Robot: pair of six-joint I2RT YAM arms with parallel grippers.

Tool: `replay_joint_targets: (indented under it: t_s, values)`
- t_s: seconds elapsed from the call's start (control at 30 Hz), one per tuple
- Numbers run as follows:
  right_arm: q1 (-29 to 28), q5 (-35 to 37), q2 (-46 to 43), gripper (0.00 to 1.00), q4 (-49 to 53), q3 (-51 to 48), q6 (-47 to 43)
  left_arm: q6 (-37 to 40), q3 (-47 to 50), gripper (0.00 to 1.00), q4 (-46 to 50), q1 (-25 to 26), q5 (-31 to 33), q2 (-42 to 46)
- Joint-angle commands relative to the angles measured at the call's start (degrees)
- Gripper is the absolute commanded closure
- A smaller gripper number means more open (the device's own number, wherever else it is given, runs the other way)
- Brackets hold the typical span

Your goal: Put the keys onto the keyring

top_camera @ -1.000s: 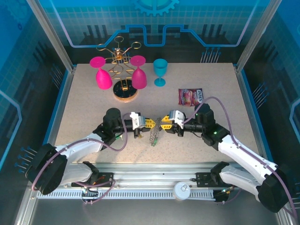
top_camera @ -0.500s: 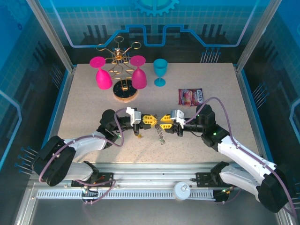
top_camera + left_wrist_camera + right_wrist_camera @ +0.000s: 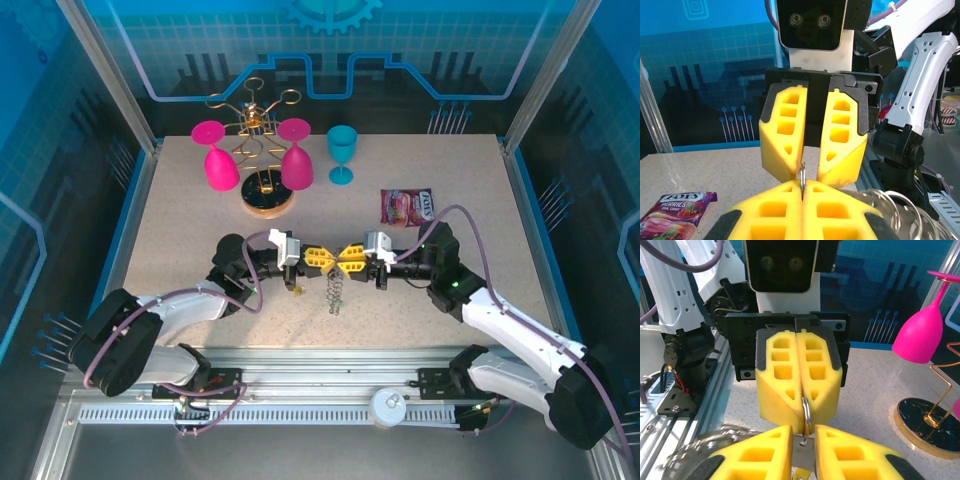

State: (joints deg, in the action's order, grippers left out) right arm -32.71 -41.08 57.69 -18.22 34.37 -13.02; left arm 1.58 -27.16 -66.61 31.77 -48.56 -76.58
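I am pressing my left fingers [image 3: 771,210] tight together on the keyring [image 3: 802,172], a thin metal loop that is showing edge-on right at their tips. My right fingers [image 3: 760,452] are meeting them tip to tip over the middle of the worktop [image 3: 180,240], and they are standing a little apart. The loop's edge is sitting in that narrow gap, but I cannot tell whether they are pinching it or only flanking it. A small pale bit of metal is showing in the gap as well, too small to name.

Just near of where the tips are meeting, the keys [image 3: 335,292] are trailing toward the near edge in a short string with a greenish end. Whether they are dangling or lying on the worktop I cannot tell.

At the far left a gold rack [image 3: 262,115] is carrying two pink glasses [image 3: 217,165]. A teal glass [image 3: 341,150] is standing just to its right, and a snack packet [image 3: 407,206] is lying on the far right side.
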Motion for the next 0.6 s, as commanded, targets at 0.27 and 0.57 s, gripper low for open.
replay_joint_targets:
  t_s: [0.27, 0.57]
  values:
    - [-1.5, -0.1, 3.0, 1.00, 0.8, 3.1, -0.9, -0.6, -0.3, 1.00, -4.5, -0.4, -1.2, -1.1]
    - [-2.0, 3.8, 2.7, 1.00, 23.9, 10.6, -11.4, 12.7, -3.0, 0.79, 21.0, -0.1, 3.9, 4.7]
